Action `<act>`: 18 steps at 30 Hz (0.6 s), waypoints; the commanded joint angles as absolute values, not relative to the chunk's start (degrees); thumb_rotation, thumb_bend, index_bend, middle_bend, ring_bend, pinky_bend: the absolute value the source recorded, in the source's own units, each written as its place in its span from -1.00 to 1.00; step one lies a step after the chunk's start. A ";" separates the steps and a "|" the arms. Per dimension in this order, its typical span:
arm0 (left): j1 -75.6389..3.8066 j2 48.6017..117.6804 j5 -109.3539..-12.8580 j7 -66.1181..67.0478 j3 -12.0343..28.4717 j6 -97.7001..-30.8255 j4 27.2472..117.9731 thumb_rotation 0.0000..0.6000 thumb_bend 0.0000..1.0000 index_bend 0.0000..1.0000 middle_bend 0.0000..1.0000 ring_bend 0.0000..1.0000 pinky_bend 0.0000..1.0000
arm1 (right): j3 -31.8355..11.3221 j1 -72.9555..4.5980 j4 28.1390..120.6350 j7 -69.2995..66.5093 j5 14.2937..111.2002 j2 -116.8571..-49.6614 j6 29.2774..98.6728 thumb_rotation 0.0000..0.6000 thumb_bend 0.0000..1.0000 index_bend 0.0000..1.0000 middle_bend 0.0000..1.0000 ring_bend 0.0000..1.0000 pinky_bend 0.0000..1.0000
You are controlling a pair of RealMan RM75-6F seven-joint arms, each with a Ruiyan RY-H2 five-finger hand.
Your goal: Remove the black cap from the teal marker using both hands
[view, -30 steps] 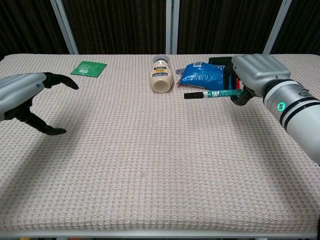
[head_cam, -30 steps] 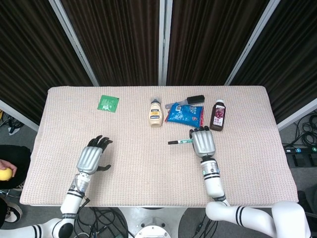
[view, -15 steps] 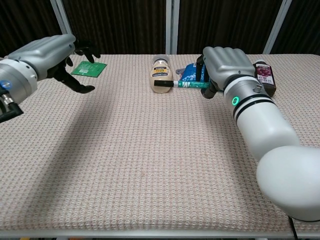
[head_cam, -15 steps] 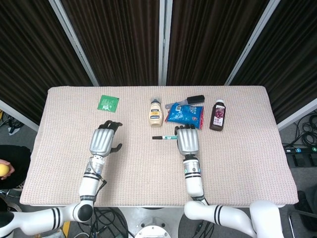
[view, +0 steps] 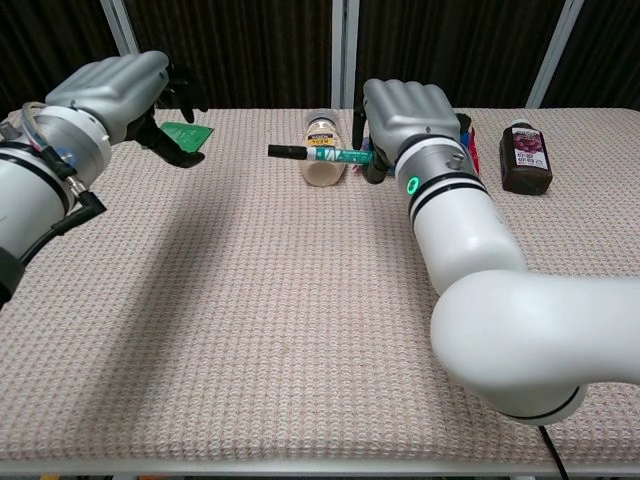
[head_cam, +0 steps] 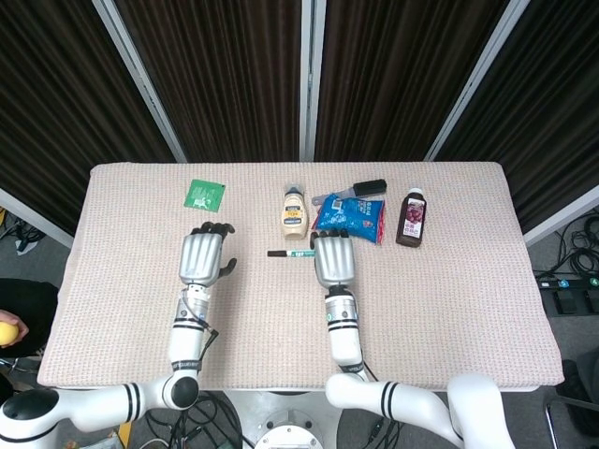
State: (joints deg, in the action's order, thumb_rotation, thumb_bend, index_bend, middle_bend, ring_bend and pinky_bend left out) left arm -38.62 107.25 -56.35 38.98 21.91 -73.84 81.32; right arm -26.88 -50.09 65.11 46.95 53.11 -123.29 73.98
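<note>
My right hand (head_cam: 333, 259) (view: 405, 113) grips the teal marker (view: 335, 155) (head_cam: 301, 253) by its right end and holds it level above the table. The marker's black cap (view: 286, 151) (head_cam: 277, 253) points left, toward my left hand. My left hand (head_cam: 203, 256) (view: 118, 93) hovers open with its fingers apart, a short way left of the cap and not touching it.
A mayonnaise bottle (head_cam: 295, 210) (view: 322, 150) lies behind the marker. A blue snack bag (head_cam: 350, 218), a black-handled tool (head_cam: 357, 191) and a dark juice bottle (head_cam: 412, 217) (view: 523, 157) sit at the back right. A green packet (head_cam: 204, 195) (view: 184, 135) lies back left.
Both hands have moved toward the table's middle: the right hand carried the marker leftward, and the left hand rose and shifted right, closing the gap to the cap.
</note>
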 commanded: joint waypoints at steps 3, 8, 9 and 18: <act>-40.12 108.33 -55.50 39.30 22.37 -73.16 79.71 1.00 -0.55 -0.30 -0.26 -0.44 -0.19 | -28.01 -51.76 65.21 48.68 52.96 -123.39 73.58 1.00 -0.35 0.27 0.15 -0.34 -0.41; -41.42 109.56 -55.25 39.30 22.38 -72.84 77.84 1.00 -0.55 -0.29 -0.25 -0.43 -0.19 | -28.69 -53.25 64.10 49.91 52.86 -123.67 73.46 1.00 -0.35 0.27 0.15 -0.34 -0.41; -41.68 109.84 -55.16 39.29 22.42 -72.84 77.39 1.00 -0.55 -0.28 -0.25 -0.42 -0.18 | -28.73 -53.50 63.81 50.12 52.78 -123.73 73.32 1.00 -0.35 0.27 0.15 -0.34 -0.41; -43.52 112.08 -55.07 40.65 21.62 -72.85 75.26 1.00 -0.52 -0.23 -0.19 -0.37 -0.13 | -28.76 -55.75 60.75 51.50 52.94 -124.79 72.75 1.00 -0.35 0.27 0.15 -0.34 -0.41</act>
